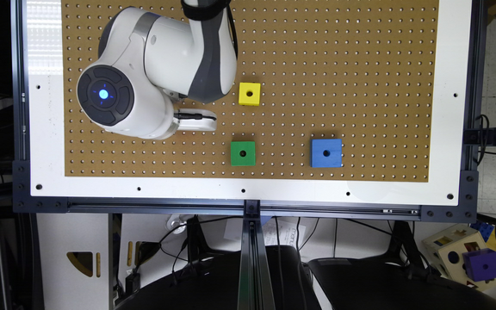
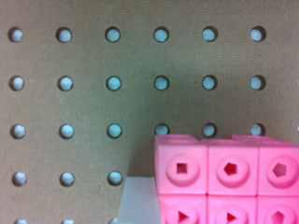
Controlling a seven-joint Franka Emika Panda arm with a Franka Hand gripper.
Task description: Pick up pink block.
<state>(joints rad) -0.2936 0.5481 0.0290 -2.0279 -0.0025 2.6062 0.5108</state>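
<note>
The pink block [image 2: 229, 179] is very close in the wrist view, a pink studded brick lying on the brown pegboard [image 2: 112, 107]. Its studs have round tops with small shaped holes. A pale flat piece [image 2: 138, 200] lies right against one side of the block; what it is cannot be told. In the exterior view the white gripper [image 1: 196, 120] hangs low over the pegboard [image 1: 338, 64] on the exterior view's left, past the bulky wrist [image 1: 119, 99]. The arm hides the block in that view.
A yellow cube [image 1: 249, 94] sits just to the exterior view's right of the gripper. A green cube [image 1: 243, 153] and a blue cube [image 1: 326, 153] stand nearer the board's front edge. A white border [image 1: 239, 189] frames the pegboard.
</note>
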